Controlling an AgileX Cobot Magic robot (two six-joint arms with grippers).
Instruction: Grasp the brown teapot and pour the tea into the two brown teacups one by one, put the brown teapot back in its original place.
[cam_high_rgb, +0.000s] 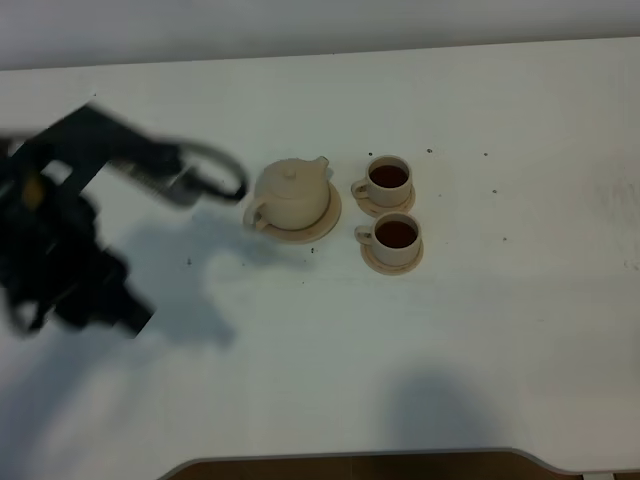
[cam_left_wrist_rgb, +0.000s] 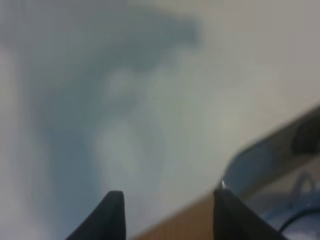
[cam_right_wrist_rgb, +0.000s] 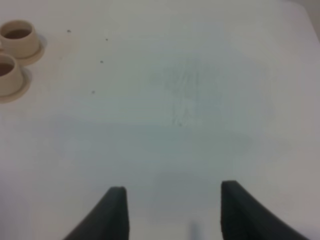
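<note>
Both teacups (cam_high_rgb: 391, 214) beside your brown teapot (cam_high_rgb: 291, 194) held tea (cam_high_rgb: 396, 234); the pot sat on its saucer (cam_high_rgb: 325, 221). Your left gripper (cam_high_rgb: 205, 180) stood parted, empty, well to its left; right gripper (cam_right_wrist_rgb: 172, 210) was wide, empty.

- Teapot (cam_high_rgb: 290, 194): beige-tan ceramic with a smooth, low-sheen glaze.
- Cups (cam_high_rgb: 388, 180) and saucers (cam_high_rgb: 392, 260): the same smooth beige ceramic.
- Tea (cam_high_rgb: 396, 234): dark reddish-brown liquid with a glossy surface.
- Table (cam_high_rgb: 480, 330): smooth, matt white top with a few dark specks; its edge looks like brown wood.
- Left claw (cam_left_wrist_rgb: 167, 220) and right claw (cam_right_wrist_rgb: 172, 212): matt black fingers, plastic by the look.
</note>
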